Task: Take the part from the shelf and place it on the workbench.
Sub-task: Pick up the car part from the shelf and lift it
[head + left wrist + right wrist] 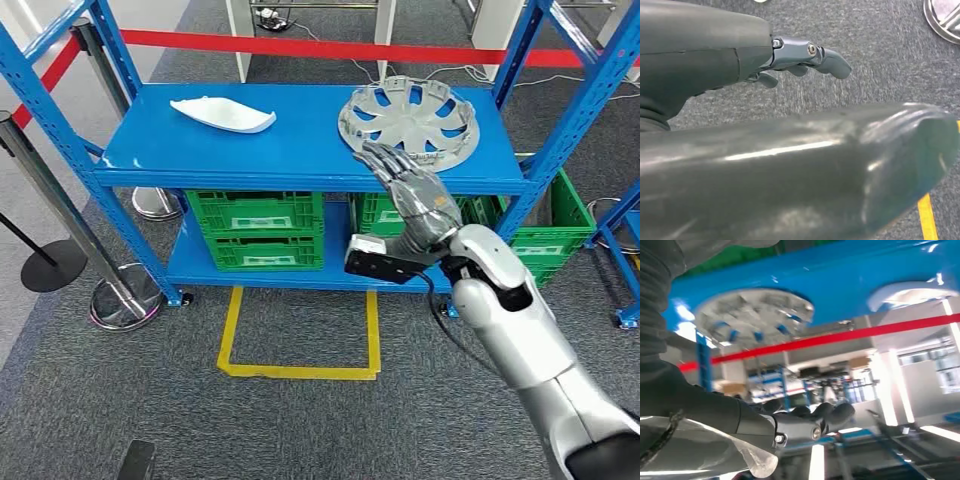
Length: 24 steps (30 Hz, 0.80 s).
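A silver wheel cover (409, 118) lies flat on the right half of the blue shelf's top board (302, 140); it also appears in the right wrist view as a pale spoked disc (753, 315). A white curved part (223, 113) lies on the left half of that board. My right hand (411, 193) is raised in front of the shelf's front edge, just before the wheel cover, fingers spread and holding nothing. Its dark fingers (817, 416) stand apart from the cover. My left hand (806, 57) hangs over the grey carpet with its fingers slightly bent and empty.
Green crates (256, 228) fill the lower shelf. Blue uprights (562, 130) frame the shelf. A yellow taped square (302, 340) marks the carpet in front. Barrier posts (45, 190) with a red belt (317, 47) stand left and behind.
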Each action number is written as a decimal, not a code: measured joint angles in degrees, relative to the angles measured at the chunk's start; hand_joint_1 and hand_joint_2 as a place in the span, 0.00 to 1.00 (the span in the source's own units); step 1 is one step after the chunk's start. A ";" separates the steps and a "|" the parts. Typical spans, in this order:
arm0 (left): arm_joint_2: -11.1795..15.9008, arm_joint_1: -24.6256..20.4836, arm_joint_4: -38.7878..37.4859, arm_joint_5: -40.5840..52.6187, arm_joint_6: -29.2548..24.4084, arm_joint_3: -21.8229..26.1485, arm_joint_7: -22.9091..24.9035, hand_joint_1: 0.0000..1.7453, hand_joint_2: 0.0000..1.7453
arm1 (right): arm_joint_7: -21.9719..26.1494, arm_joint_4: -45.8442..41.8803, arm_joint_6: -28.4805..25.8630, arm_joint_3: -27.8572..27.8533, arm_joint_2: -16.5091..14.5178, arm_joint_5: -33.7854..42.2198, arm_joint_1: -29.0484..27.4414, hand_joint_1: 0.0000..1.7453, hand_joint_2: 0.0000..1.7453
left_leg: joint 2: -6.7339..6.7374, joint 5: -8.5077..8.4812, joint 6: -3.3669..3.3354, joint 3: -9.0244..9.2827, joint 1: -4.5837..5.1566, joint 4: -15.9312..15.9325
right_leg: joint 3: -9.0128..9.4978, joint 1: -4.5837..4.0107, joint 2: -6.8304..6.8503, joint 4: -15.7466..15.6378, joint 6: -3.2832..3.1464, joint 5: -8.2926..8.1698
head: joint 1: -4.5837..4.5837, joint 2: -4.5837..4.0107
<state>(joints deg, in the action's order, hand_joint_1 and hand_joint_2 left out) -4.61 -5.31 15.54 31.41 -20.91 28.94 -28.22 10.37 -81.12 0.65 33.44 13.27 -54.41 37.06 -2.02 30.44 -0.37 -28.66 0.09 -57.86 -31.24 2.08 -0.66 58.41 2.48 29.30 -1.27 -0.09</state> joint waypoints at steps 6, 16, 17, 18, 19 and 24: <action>-0.09 0.15 0.00 0.47 0.31 0.00 -0.27 0.00 0.00 | -0.97 2.79 -0.16 4.79 0.36 0.57 5.32 0.00 1.00 | 0.00 -0.01 0.00 -0.05 0.00 0.00 | 0.00 0.01 -0.02 0.00 -0.01 -0.01 | -0.04 0.00; -0.09 0.10 0.00 1.70 0.68 0.00 -0.27 0.00 0.00 | -3.01 4.52 2.84 11.06 0.38 0.15 12.76 0.00 1.00 | 0.01 -0.01 0.00 -0.08 0.02 0.00 | -0.02 0.04 -0.02 -0.02 0.00 -0.01 | -0.03 0.00; -0.10 0.07 0.00 1.76 0.74 0.00 -0.27 0.00 0.00 | -3.38 4.94 3.53 11.75 0.32 0.13 13.64 0.00 1.00 | 0.01 -0.01 0.00 -0.08 0.02 0.00 | -0.02 0.04 -0.02 -0.02 0.00 -0.01 | -0.03 0.00; -0.13 0.06 0.00 1.80 0.80 0.00 -0.26 0.00 0.00 | -3.73 5.48 4.20 12.43 0.23 0.17 14.46 0.00 1.00 | 0.01 -0.01 0.00 -0.08 0.02 0.00 | -0.02 0.04 -0.01 -0.02 0.00 -0.02 | -0.03 0.00; -0.15 0.04 0.00 1.85 0.83 0.00 -0.26 0.00 0.00 | -4.01 6.08 4.72 13.05 0.13 0.27 15.17 0.00 1.00 | 0.01 -0.01 0.00 -0.08 0.02 0.00 | -0.02 0.04 -0.01 -0.02 0.00 -0.02 | -0.03 0.00; -0.27 0.04 0.00 2.05 0.87 0.00 -0.26 0.00 0.00 | -4.39 8.59 5.50 15.21 -0.26 0.60 17.12 0.00 1.00 | 0.00 -0.01 0.00 -0.08 0.02 0.00 | -0.02 0.03 0.00 -0.01 0.00 -0.02 | -0.04 0.00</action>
<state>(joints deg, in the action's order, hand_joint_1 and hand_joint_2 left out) -4.89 -5.27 15.54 33.46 -20.04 28.94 -28.48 5.98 -72.53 6.14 48.64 13.00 -53.81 54.18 -2.02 30.43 -0.37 -28.74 0.11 -57.86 -31.26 2.12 -0.66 58.40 2.48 29.28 -1.31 -0.09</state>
